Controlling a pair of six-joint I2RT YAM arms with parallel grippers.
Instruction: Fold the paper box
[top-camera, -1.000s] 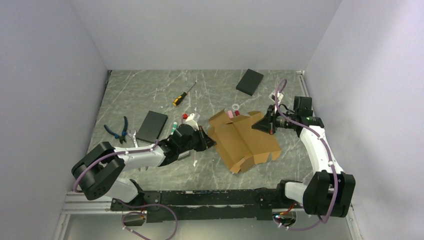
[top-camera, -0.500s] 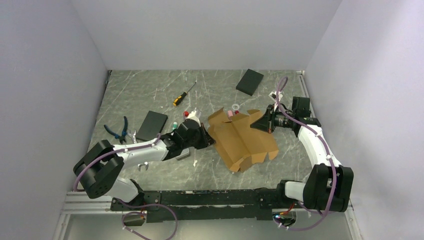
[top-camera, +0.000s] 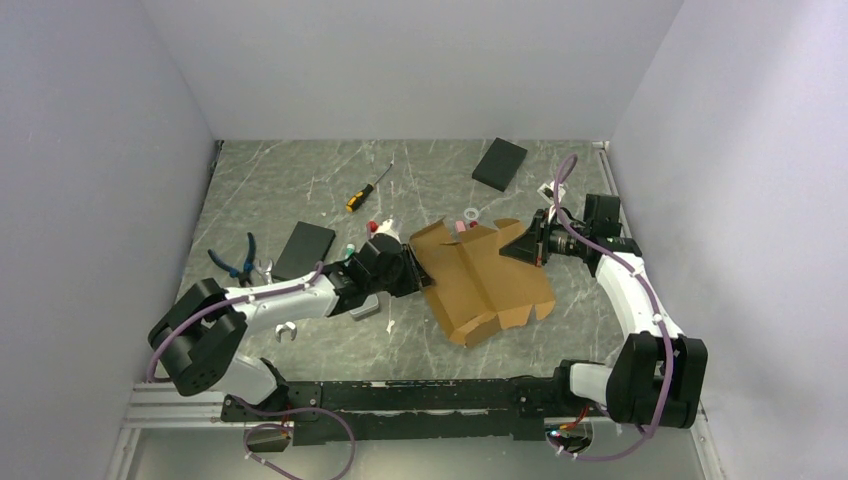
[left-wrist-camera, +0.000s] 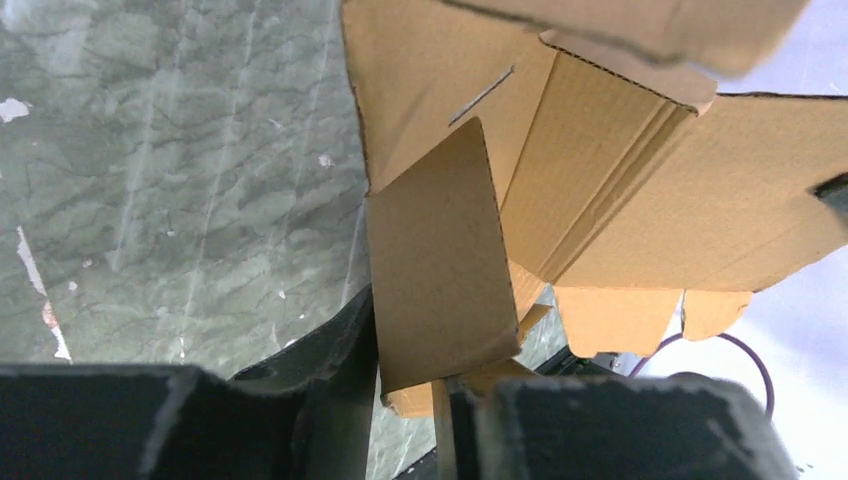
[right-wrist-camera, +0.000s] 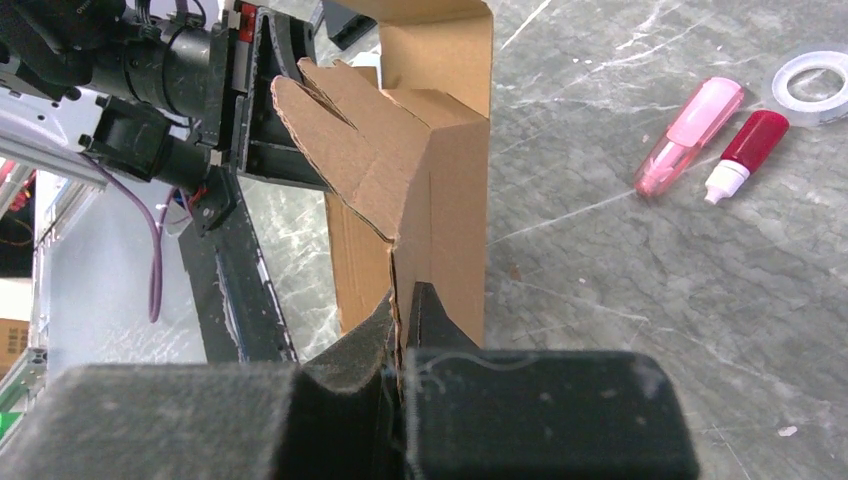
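The paper box (top-camera: 485, 285) is a tan creased cardboard sheet with flaps, between both arms at the table's middle and partly raised off it. My left gripper (top-camera: 412, 272) is at its left edge. In the left wrist view a flap (left-wrist-camera: 435, 270) stands between the fingers, and the gripper (left-wrist-camera: 415, 390) is slightly open around it. My right gripper (top-camera: 520, 245) is at the sheet's far right corner. In the right wrist view it (right-wrist-camera: 405, 310) is shut on a thin cardboard edge (right-wrist-camera: 440, 180), with folded panels standing up beyond it.
A black slab (top-camera: 304, 252) and blue pliers (top-camera: 238, 260) lie to the left. A yellow-handled screwdriver (top-camera: 366, 188) and another black slab (top-camera: 499, 163) lie at the back. A tape ring (right-wrist-camera: 812, 78), a pink tube (right-wrist-camera: 690, 135) and a red bottle (right-wrist-camera: 745, 152) lie behind the box.
The cardboard sheet has barely moved. My left gripper has barely moved. My right gripper has barely moved.
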